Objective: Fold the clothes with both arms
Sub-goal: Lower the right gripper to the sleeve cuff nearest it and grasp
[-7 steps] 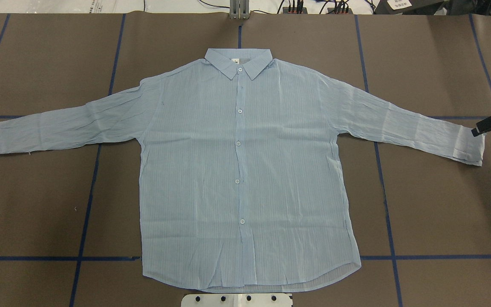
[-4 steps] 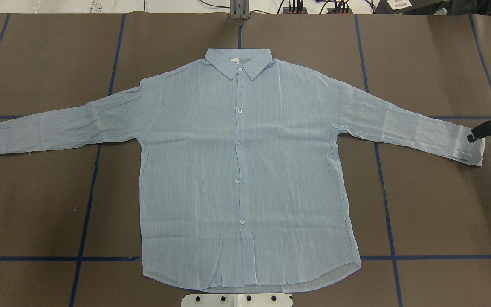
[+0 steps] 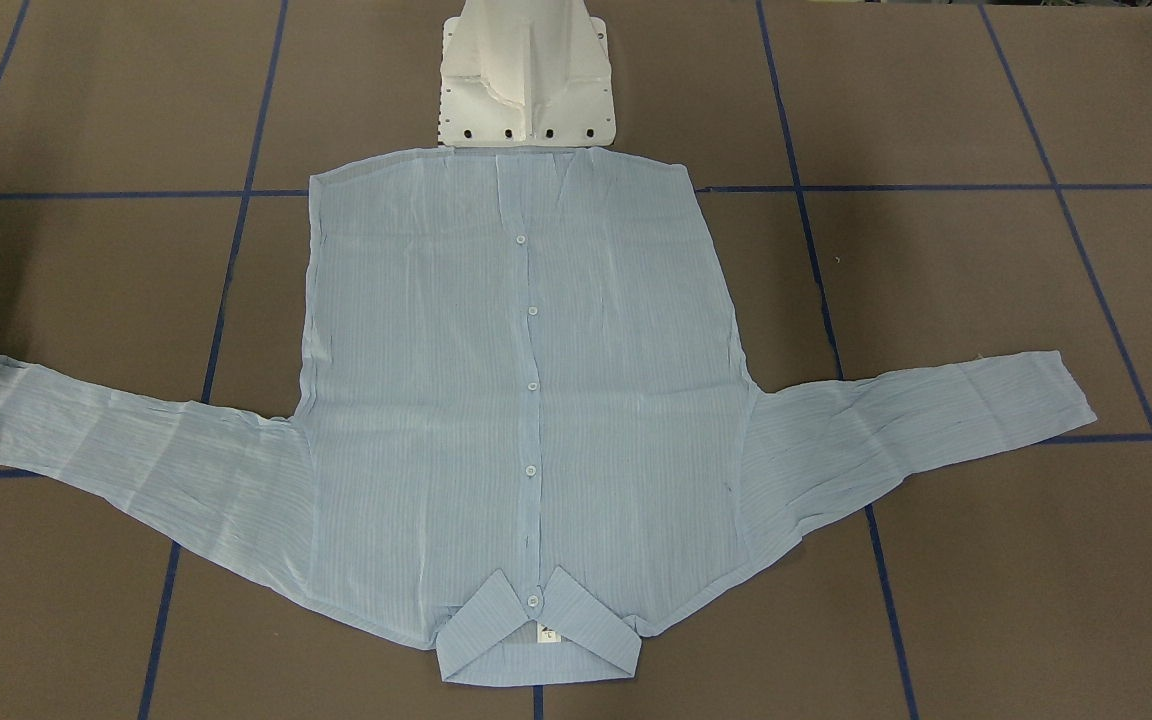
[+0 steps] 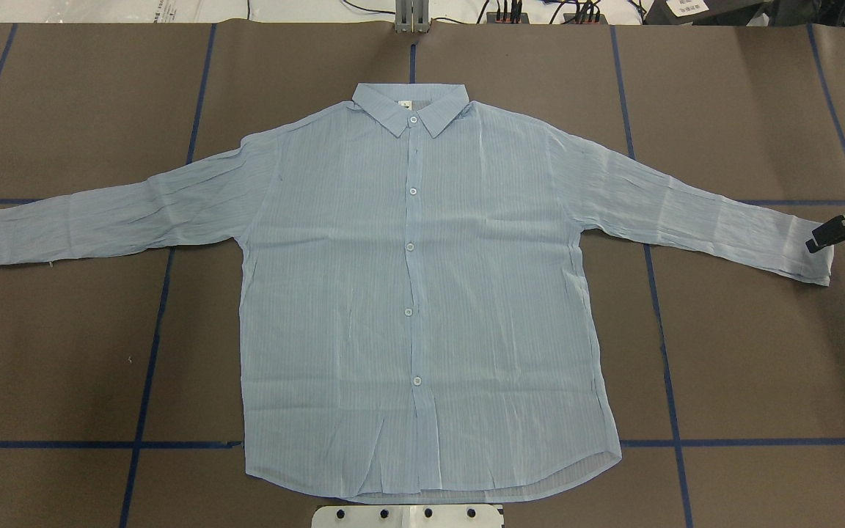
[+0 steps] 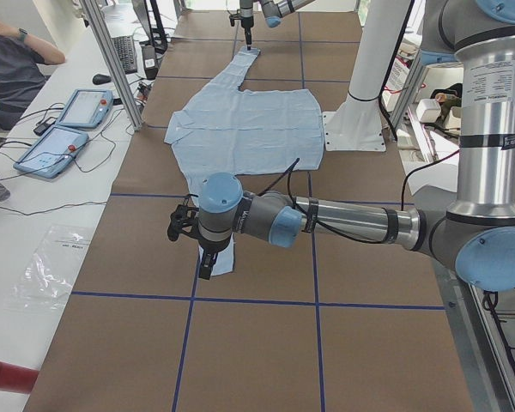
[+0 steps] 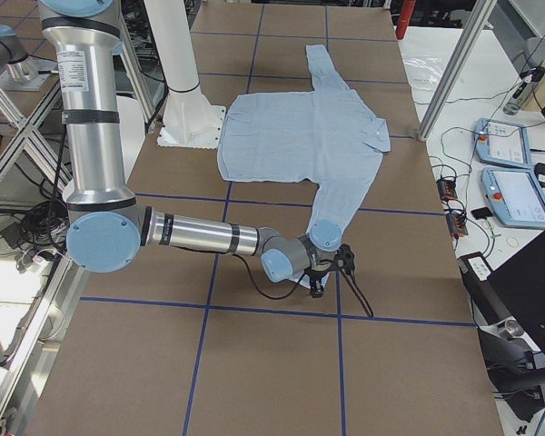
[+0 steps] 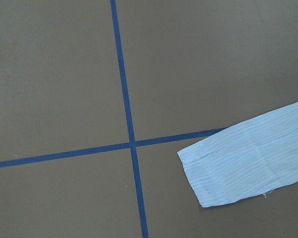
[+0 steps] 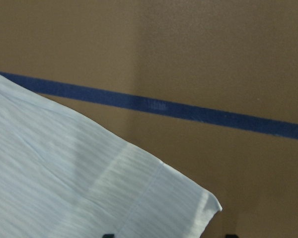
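My right hand (image 4: 824, 239) sat low at the right cuff (image 8: 174, 198), its fingers apart either side of the corner, placed to pinch that edge, I judged. The left hand (image 5: 204, 262) hung above the other cuff (image 7: 223, 173); open or closed, I couldn't tell. The shirt (image 4: 408, 293) lay flat on the worktop (image 4: 745, 352), sleeves spread wide and nothing folded yet.
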`<action>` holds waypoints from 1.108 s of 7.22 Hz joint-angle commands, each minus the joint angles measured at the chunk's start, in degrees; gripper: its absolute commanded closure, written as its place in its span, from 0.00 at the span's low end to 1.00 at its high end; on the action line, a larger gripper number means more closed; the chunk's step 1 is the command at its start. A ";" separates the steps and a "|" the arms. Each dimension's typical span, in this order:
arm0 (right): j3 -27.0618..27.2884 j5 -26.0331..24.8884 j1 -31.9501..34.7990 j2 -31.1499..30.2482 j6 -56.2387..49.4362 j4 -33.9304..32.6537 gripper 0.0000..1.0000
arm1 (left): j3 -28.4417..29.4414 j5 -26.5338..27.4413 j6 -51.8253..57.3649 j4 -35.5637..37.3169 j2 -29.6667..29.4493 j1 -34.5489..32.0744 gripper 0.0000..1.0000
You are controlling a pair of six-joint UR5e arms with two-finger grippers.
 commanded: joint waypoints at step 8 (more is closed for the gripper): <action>-0.16 0.37 -0.43 0.26 0.02 0.31 0.85 | 0.09 0.00 -0.09 -0.10 -0.17 0.00 0.00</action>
